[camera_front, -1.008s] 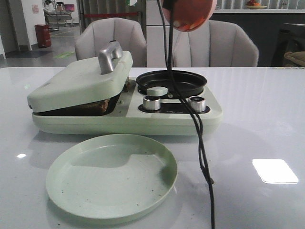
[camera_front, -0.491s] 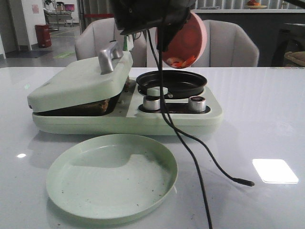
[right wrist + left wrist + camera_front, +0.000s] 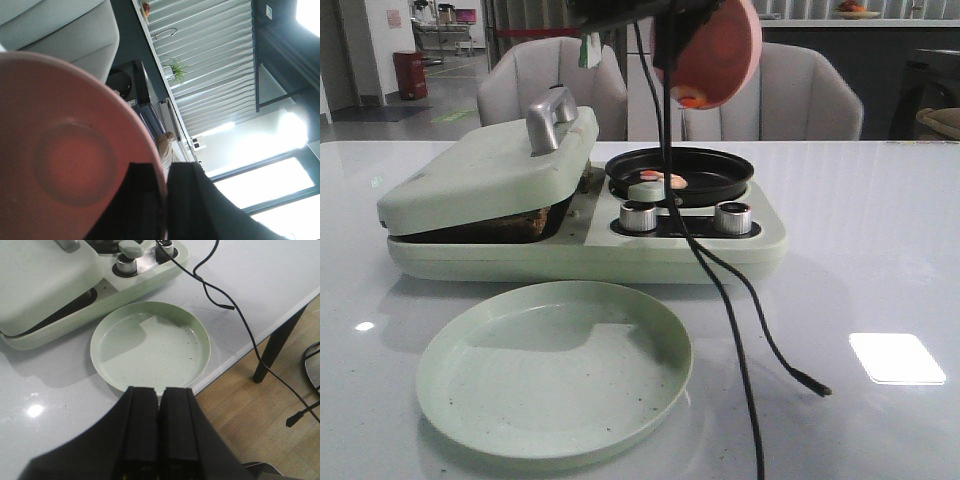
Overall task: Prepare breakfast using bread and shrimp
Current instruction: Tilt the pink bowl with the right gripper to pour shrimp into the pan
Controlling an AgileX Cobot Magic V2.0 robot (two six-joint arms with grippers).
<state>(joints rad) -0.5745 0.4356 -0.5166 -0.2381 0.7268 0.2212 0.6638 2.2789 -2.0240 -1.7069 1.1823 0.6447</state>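
My right gripper (image 3: 165, 172) is shut on the rim of a pink bowl (image 3: 712, 50), held tilted high above the black pan (image 3: 680, 172). One pink-orange shrimp (image 3: 665, 179) lies in the pan. Another orange piece (image 3: 690, 101) sits at the bowl's low rim. The bread (image 3: 512, 223) shows only as a dark brown edge in the gap under the closed lid (image 3: 490, 165) of the pale green breakfast maker. My left gripper (image 3: 160, 390) is shut and empty, hovering by the table's front edge near the green plate (image 3: 150, 345).
The empty green plate (image 3: 555, 365) lies in front of the breakfast maker (image 3: 720, 250). Black cables (image 3: 740, 330) hang from the right arm across the knobs (image 3: 733, 216) onto the table. Grey chairs (image 3: 790, 95) stand behind the table.
The bowl dipped over the pan and tipped; a shrimp has dropped from it into the pan. The bowl is now slightly higher. The hanging cable swung.
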